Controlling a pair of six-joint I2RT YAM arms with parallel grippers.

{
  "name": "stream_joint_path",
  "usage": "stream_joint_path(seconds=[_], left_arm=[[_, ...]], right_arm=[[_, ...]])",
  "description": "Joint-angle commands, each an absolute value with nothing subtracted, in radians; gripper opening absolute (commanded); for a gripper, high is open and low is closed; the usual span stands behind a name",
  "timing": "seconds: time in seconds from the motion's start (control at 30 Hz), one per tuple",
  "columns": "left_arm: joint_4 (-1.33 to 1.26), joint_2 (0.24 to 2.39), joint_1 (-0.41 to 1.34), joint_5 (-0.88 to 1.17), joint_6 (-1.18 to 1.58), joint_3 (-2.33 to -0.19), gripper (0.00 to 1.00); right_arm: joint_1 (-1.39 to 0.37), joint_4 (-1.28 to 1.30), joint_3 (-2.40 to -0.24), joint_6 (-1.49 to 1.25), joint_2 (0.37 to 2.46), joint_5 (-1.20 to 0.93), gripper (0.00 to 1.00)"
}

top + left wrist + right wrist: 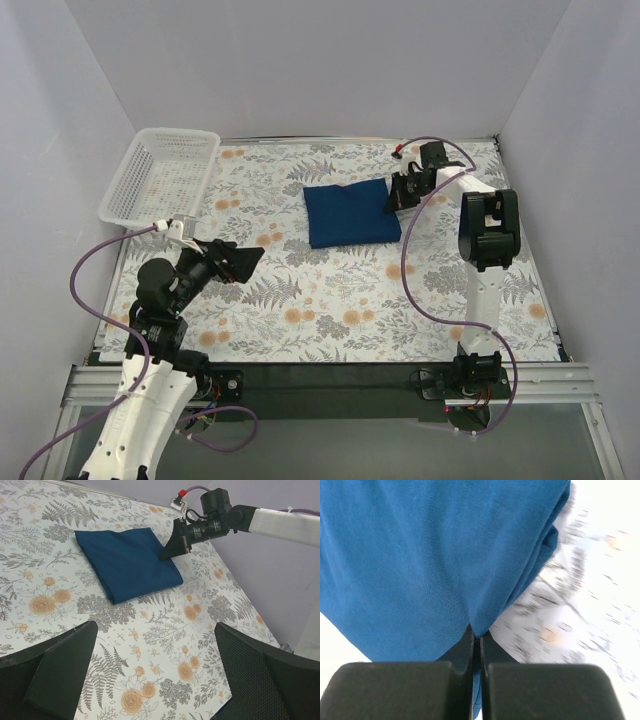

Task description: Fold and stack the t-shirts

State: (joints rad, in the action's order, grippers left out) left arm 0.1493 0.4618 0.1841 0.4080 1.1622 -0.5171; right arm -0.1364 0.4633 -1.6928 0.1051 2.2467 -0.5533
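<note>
The right wrist view is filled by blue fabric cut off at the frame edges, and the patterned cloth beside it is blurred. The folds hide all but plain cloth.

The right gripper (pixel 476 635) is closed, its fingers pressed together on a pucker at the right edge of the t-shirt (pixel 348 213). The left gripper (pixel 155 627) stands fully open, holding nothing, above the near-left table (pixel 330 300).

The t-shirt is a flat, roughly rectangular, folded knit on the far centre of the floral tablecloth. A white lattice basket (pixel 118 190) sits at the far-left corner.
</note>
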Motion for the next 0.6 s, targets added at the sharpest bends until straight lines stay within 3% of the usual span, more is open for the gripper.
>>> stream_joint_path(seconds=[0.0, 0.23, 0.57], left_arm=[[0.209, 0.437, 0.179, 0.405, 1.177, -0.505, 0.98], [0.229, 0.416, 0.179, 0.425, 1.184, -0.482, 0.98], [0.221, 0.434, 0.179, 0.452, 1.186, -0.465, 0.97]], right_arm=[[-0.048, 0.482, -1.700, 0.144, 2.209, -0.525, 0.01], [0.118, 0.555, -1.776, 0.270, 2.223, -0.480, 0.01], [0.241, 0.641, -2.066, 0.512, 2.350, -0.210, 0.01]])
